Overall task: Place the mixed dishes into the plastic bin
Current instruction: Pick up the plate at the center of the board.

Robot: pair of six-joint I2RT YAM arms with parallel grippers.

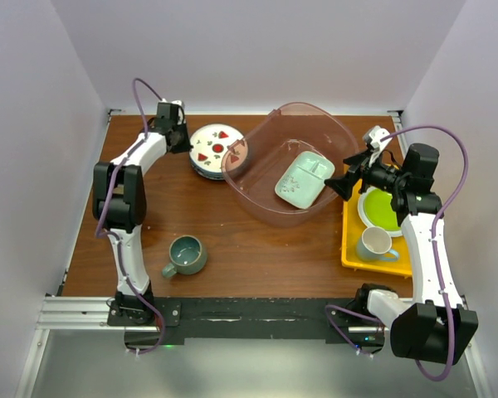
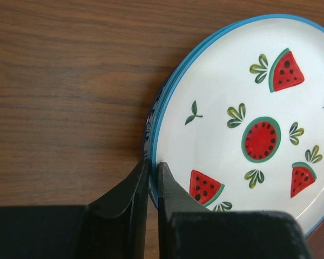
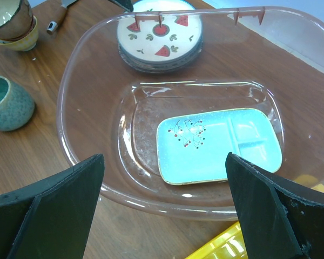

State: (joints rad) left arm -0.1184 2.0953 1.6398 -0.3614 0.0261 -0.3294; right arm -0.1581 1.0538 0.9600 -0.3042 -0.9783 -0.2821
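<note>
The left gripper (image 2: 153,164) is pinched almost closed on the left rim of the top watermelon plate (image 2: 243,124) — this plate crowns a stack (image 1: 218,151) on the table (image 1: 232,249), just beside the plastic bin's (image 1: 270,197) left wall. The right gripper (image 3: 163,162) hangs at the bin's right side, jaws spread wide, gripping nothing. The mint dish (image 1: 305,178) lies inside the bin — the grey-teal mug (image 1: 185,255) stands at near left, well apart.

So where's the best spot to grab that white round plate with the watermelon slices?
Its thin blue rim, on the side away from the clear pinkish plastic bin. The white round plate with watermelon slices lies flat atop a stack, so only that rim offers a pinch; the left end effector grips there now, one finger each side.
</note>
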